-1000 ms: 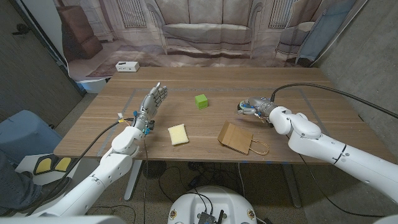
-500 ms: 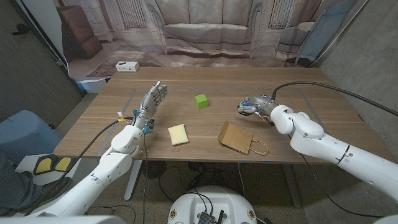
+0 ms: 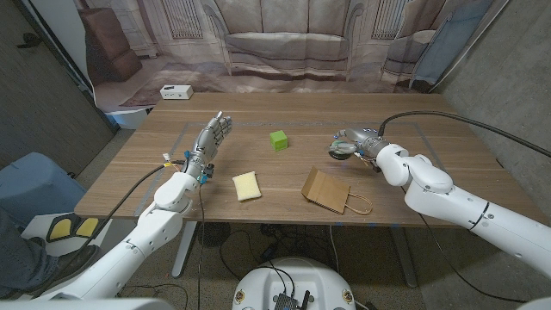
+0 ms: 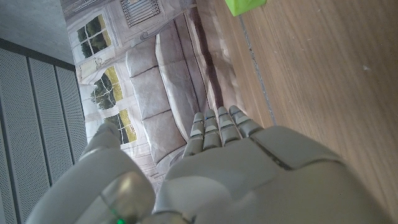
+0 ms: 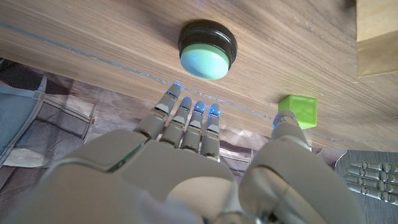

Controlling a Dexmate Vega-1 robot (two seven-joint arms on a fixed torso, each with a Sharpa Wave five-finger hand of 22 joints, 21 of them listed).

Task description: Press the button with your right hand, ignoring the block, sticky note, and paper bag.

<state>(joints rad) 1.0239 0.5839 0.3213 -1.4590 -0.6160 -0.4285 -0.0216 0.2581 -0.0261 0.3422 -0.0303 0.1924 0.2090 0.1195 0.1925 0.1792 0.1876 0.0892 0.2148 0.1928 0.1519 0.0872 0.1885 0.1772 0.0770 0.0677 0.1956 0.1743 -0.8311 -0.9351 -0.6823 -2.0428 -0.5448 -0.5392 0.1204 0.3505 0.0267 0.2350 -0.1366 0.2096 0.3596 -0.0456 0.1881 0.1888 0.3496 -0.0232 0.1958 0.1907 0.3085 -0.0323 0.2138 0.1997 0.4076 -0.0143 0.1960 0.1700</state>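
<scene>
The button (image 3: 341, 148) sits on the wooden bench (image 3: 258, 164) toward the robot's right side, a black-rimmed dome with a pale green cap, and the right robot hand (image 3: 355, 142) hovers just beside it. In the right wrist view the button (image 5: 207, 49) lies just past the right robot hand's (image 5: 186, 162) fingertips (image 5: 185, 104), which are straight, held close together and carry nothing; whether they touch the cap I cannot tell. The green block (image 3: 278, 139) stands well apart from the button toward the middle of the bench, and it also shows in the right wrist view (image 5: 298, 111). The yellow sticky note (image 3: 246, 185) lies nearer the robot, between the two arms, and the brown paper bag (image 3: 327, 190) lies flat near the front edge, its handle loop pointing to the robot's right. The left robot hand (image 3: 209, 144) stands on the left side of the bench with fingers extended together, gripping nothing, well away from every object; the left wrist view shows its palm side.
</scene>
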